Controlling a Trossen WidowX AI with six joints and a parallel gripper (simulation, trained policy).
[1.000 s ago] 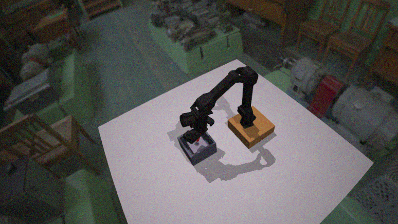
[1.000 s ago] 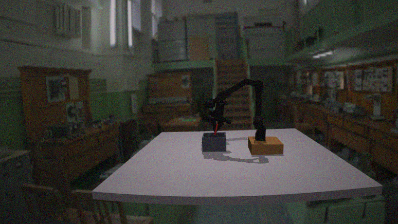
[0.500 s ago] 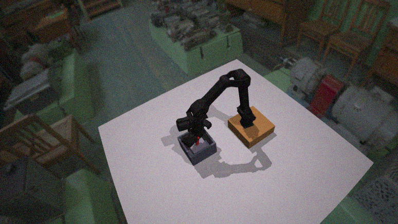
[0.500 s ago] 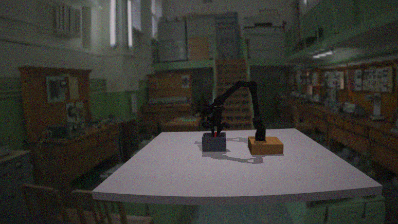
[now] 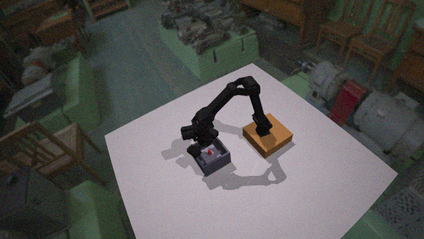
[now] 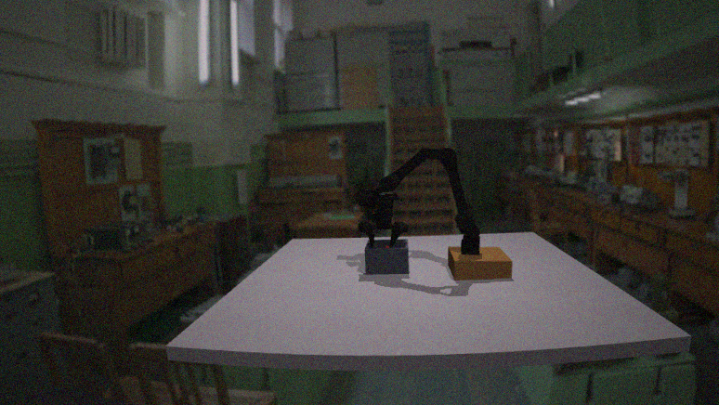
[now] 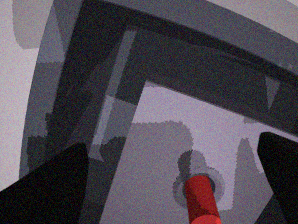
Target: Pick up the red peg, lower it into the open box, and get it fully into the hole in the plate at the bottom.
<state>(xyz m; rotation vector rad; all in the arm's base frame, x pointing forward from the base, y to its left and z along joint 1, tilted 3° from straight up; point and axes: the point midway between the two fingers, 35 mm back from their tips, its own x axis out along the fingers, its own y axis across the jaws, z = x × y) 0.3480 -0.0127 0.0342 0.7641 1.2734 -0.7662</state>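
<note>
Peg (image 5: 209, 152) (image 6: 387, 246) (image 7: 202, 200) stands roughly upright, lower end at the hole (image 7: 212, 185), jaws (image 5: 206, 143) (image 6: 384, 244) released.
</note>
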